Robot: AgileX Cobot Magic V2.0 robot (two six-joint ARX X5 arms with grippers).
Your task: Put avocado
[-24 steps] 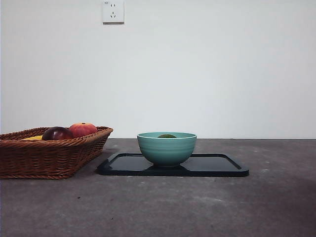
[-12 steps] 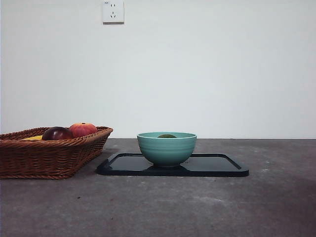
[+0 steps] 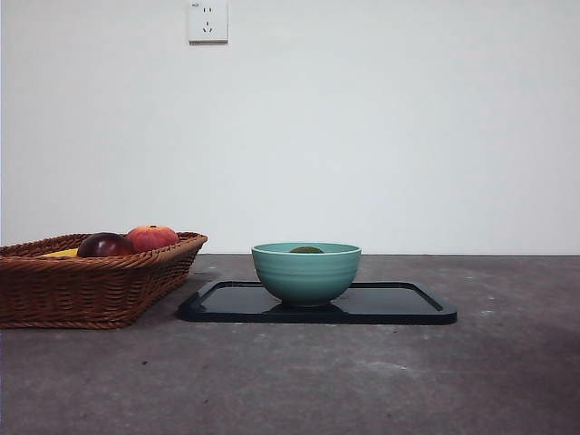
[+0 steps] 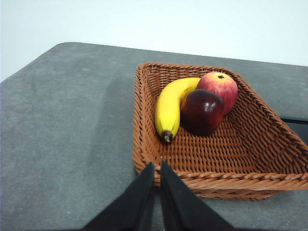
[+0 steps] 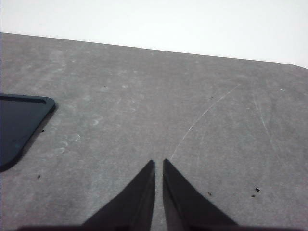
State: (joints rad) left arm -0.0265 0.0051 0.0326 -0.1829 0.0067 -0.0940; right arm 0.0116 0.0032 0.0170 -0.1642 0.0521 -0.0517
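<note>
The dark green avocado (image 3: 306, 249) lies inside the teal bowl (image 3: 306, 274); only its top shows above the rim in the front view. The bowl stands on a black tray (image 3: 399, 304). Neither arm appears in the front view. My left gripper (image 4: 157, 166) is shut and empty, held over the table just outside the near rim of the wicker basket (image 4: 226, 180). My right gripper (image 5: 159, 163) is shut and empty above bare grey table, off to one side of a corner of the black tray (image 5: 21, 122).
The wicker basket (image 3: 86, 285) stands left of the tray and holds a banana (image 4: 171, 106), a dark maroon fruit (image 4: 202, 110) and a red-orange fruit (image 4: 219, 86). A wall socket (image 3: 207, 21) is on the white wall behind.
</note>
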